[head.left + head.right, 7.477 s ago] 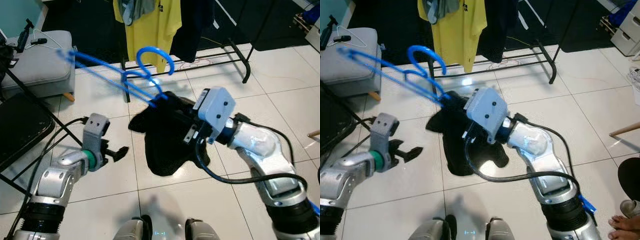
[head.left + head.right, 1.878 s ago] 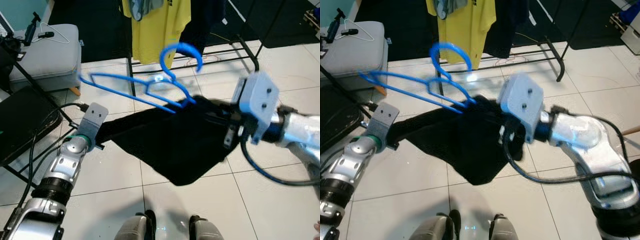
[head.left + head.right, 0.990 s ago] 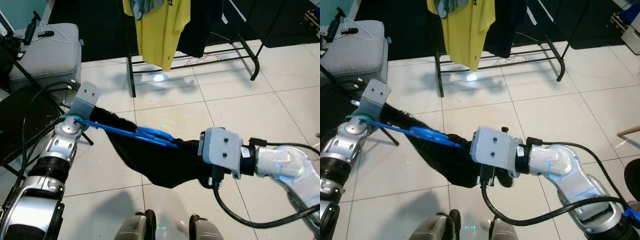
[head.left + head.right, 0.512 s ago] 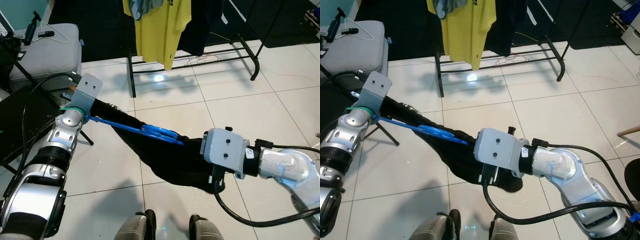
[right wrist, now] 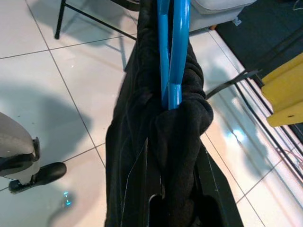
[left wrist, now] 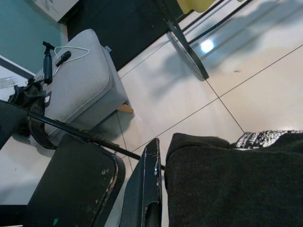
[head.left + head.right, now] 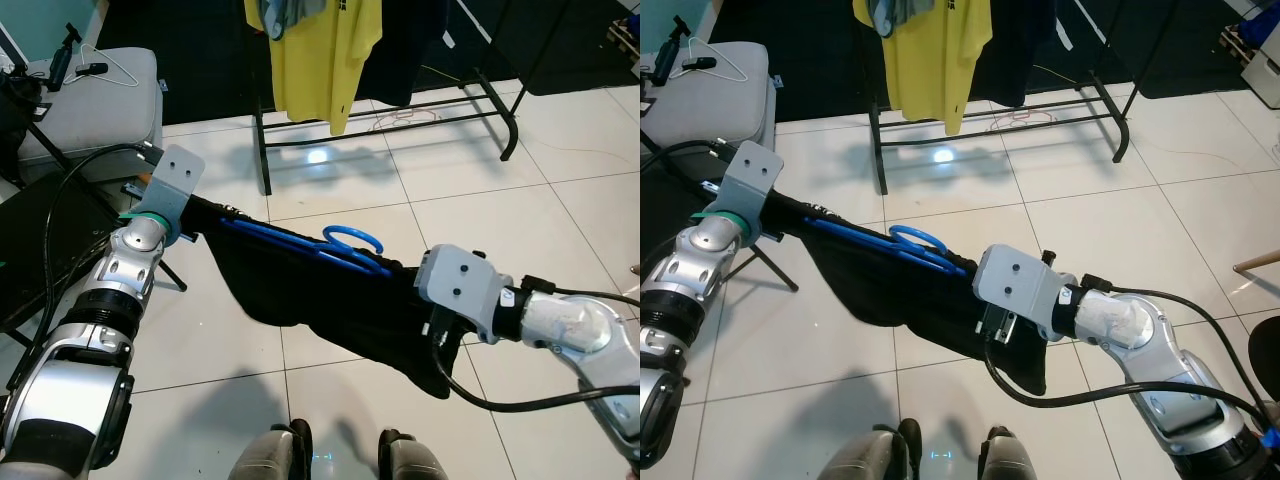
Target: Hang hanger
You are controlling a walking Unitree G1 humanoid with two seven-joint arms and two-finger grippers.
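You're stretching the black garment (image 7: 330,300) and blue hanger (image 7: 330,248) between both grippers: right gripper (image 5: 173,189) clamping cloth, left gripper (image 6: 163,189) pinching its edge. Pulling harder risks slipping; rack (image 7: 400,100) is well apart.

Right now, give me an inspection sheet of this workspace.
Surface: white tiled floor, glossy.
Job's things: blue hanger lies along the black garment, which is stretched between both grippers; clothes rack stands beyond, with a yellow shirt hanging on it.
Clutter: grey cushioned stool with a wire hanger on top; black folding stand.
Grippers: left gripper shut on the garment's end; right gripper shut on the other end.
Cables: black cable at the right arm; red cable under the rack.
Surroundings: dark mat behind the rack.
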